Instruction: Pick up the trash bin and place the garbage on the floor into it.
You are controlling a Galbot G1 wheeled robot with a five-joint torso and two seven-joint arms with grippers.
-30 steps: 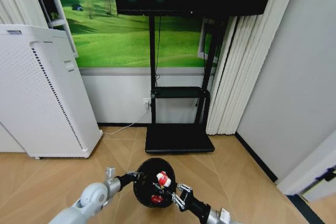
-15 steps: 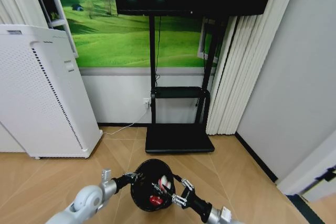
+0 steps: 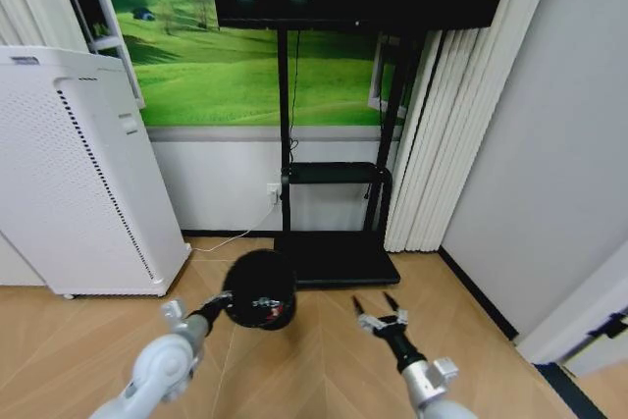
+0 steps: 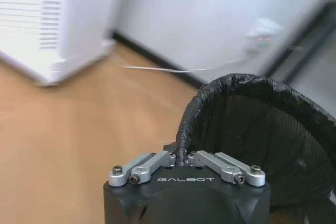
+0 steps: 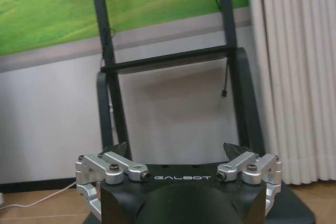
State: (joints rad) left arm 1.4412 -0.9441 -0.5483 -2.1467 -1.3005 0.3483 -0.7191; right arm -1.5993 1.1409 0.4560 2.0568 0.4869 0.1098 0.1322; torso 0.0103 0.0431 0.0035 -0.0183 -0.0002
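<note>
The left gripper [image 3: 218,307] is pinching the rim of the trash bin [image 3: 259,288], with its fingers closed tight on the black mesh edge. The bin is hanging above the wooden floor [image 3: 324,340], near the black TV stand [image 3: 334,257] and to the right of the white air purifier [image 3: 74,174]. The bin is tipping so its open mouth is facing the robot. Something small, white and red is sitting inside it; it is probably garbage, but it is too small to be sure. The right gripper [image 3: 379,305] is nearby on the bin's right, wide open and holding nothing. The left arm is the nearer one to the bin.
</note>
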